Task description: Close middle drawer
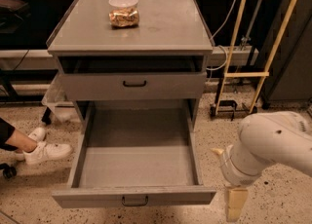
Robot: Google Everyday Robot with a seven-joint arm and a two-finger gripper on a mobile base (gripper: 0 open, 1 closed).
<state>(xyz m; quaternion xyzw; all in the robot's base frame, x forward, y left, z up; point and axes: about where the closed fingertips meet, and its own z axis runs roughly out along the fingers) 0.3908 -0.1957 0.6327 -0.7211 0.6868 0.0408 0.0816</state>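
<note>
The middle drawer is grey metal and pulled far out of the cabinet. Its inside holds nothing, and a small dark handle sits at the centre of its flat front. The top drawer above it stands slightly out and has its own dark handle. The lowest drawer is hidden under the open one. My gripper, on the white arm, hangs just right of the open drawer's front right corner. It is close to the corner but apart from it.
A clear tub of snacks stands on the cabinet top. A person's white shoe rests on the speckled floor left of the drawer. A yellow-framed cart and cables stand to the right behind the arm.
</note>
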